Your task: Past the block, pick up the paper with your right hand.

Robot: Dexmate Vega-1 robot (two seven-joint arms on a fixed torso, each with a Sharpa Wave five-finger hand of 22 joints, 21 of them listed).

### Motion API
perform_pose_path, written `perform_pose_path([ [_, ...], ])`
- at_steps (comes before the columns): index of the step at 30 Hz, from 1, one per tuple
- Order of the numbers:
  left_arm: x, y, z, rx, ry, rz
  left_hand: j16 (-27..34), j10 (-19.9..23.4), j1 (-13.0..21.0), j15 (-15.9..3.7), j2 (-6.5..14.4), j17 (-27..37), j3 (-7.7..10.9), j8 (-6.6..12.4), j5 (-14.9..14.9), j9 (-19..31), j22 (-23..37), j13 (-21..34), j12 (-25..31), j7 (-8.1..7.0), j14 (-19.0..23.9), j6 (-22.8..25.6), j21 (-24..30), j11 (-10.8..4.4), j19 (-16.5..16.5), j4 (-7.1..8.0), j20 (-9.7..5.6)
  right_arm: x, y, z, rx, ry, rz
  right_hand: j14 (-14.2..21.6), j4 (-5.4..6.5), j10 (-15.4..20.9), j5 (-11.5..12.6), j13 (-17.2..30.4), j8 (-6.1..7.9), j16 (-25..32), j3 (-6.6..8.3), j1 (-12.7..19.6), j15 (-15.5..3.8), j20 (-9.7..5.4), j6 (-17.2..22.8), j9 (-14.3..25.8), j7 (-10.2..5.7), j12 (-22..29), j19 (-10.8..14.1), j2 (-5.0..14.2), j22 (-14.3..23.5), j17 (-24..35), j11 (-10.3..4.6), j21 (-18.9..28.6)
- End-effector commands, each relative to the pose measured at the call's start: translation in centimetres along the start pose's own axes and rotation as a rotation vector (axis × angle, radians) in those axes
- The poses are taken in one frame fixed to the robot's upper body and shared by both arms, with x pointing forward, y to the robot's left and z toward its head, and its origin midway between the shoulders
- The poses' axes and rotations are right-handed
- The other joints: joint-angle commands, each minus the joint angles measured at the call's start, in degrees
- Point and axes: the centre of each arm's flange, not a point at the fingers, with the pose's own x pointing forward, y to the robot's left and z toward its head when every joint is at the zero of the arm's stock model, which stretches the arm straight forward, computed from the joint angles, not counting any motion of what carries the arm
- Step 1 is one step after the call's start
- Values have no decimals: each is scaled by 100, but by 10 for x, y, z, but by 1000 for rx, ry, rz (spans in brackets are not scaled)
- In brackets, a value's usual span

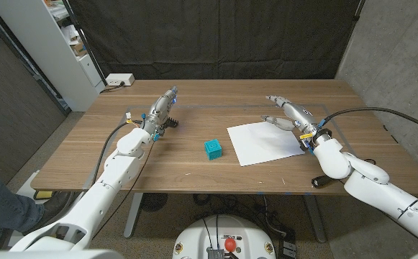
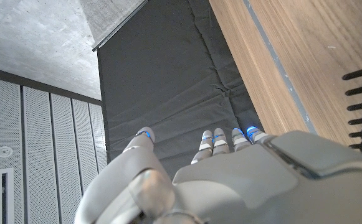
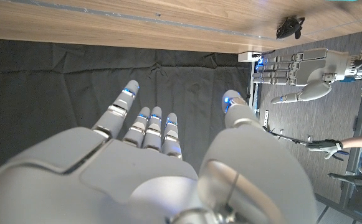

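Black curtain hangs behind a wooden table [image 1: 194, 169] in the head view, where a white sheet of paper [image 1: 262, 143] lies right of centre. Just past the sheet's far right corner, the right hand [image 1: 286, 114] is held with its fingers stretched out and apart, holding nothing; it does not touch the wood. A small teal block [image 1: 212, 149] sits just left of the paper, near the table's middle, well apart from both hands. Across the table at far left, the left hand [image 1: 162, 106] is held extended in the air with its fingers straight, also empty, beside a small black object [image 1: 173, 122]. A white power strip [image 1: 119, 80] rests at the far left corner, in front of a white shelf unit [image 1: 57, 43]. At the picture's left edge a person's leg in jeans [image 1: 0, 201] shows.

Seen from the left wrist, the left hand [image 2: 230, 180] reaches out with fingers [image 2: 213, 140] straight and close together, gripping nothing, alongside the table's edge [image 2: 280, 74] and the dark curtain [image 2: 168, 93].

Seen from the right wrist, the right hand [image 3: 162, 168] is spread wide, thumb [image 3: 233, 106] set apart from the fingers [image 3: 149, 127], nothing in its grasp. Beyond it runs the table's surface [image 3: 137, 22], with the left hand [image 3: 305, 71] and the small black object [image 3: 289, 27] farther off.
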Motion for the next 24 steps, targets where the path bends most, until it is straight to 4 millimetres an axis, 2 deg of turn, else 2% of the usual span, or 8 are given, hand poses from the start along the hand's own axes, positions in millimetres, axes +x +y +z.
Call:
perform_pose_path([
  [1,-3,-1,-3,-6,-1,-2,26,-36,3,-29,65,33,-16,22,-4,14,14,-7,52,17,-37,63,24,-18,-342,-35,46,-2,0,1,-34,47,34,-38,17,-54,73,11,11,7,60,12,51,121,-63,17,-21,16,-17,-54,8,10,0,13],
  [3,-3,-1,-3,-5,-2,-2,27,-33,1,-32,66,33,-18,21,-4,14,14,-7,53,12,-38,62,23,-12,-350,-38,59,-2,0,0,-35,57,37,-28,27,-80,93,12,15,26,62,22,166,229,-94,18,-29,24,-25,-68,8,5,-2,17],
  [4,-4,0,-3,-5,-2,-1,27,-32,1,-32,67,33,-18,21,-4,14,15,-7,54,12,-38,62,22,-11,-352,-38,65,-3,0,0,-37,65,37,10,34,-81,107,13,22,48,65,29,262,313,-101,18,-24,35,-14,-73,8,2,-4,25],
  [5,-4,0,-2,-5,-2,0,27,-33,0,-33,67,33,-18,20,-4,14,15,-7,53,10,-38,62,21,-12,-356,-39,72,-3,0,0,-40,69,38,57,47,-92,127,13,30,76,63,33,474,380,-121,19,-25,46,-5,-88,8,-3,-11,33],
  [6,-5,0,-2,-5,-2,1,27,-33,0,-34,67,33,-18,21,-4,14,15,-7,54,7,-37,64,22,-11,-356,-39,75,-3,1,0,-40,73,40,71,48,-95,131,13,30,81,65,36,505,398,-126,19,-28,47,5,-88,8,-4,-13,37],
  [11,-7,2,-3,-7,0,6,28,-38,-3,-34,70,34,-20,20,-4,14,15,-7,52,1,-37,62,23,-12,-361,-43,87,-2,3,-1,-47,90,52,92,50,-96,141,14,30,91,68,46,483,445,-144,19,-18,53,30,-92,8,-9,12,47],
  [15,-9,4,-3,-7,-1,9,28,-33,-4,-35,71,34,-21,21,-4,14,15,-7,54,0,-38,66,23,-14,-364,-45,94,-1,4,-2,-58,104,64,85,54,-143,152,14,27,89,71,54,493,503,-170,20,-12,42,26,-96,7,-13,-23,44],
  [24,-11,6,-4,-5,3,13,29,-31,-9,-36,74,34,-23,21,-5,14,16,-7,55,-5,-38,71,22,-16,-376,-50,103,0,4,-1,-110,125,109,54,60,-127,168,15,43,80,73,63,479,598,-160,21,-49,61,-56,-108,7,-19,-9,15],
])
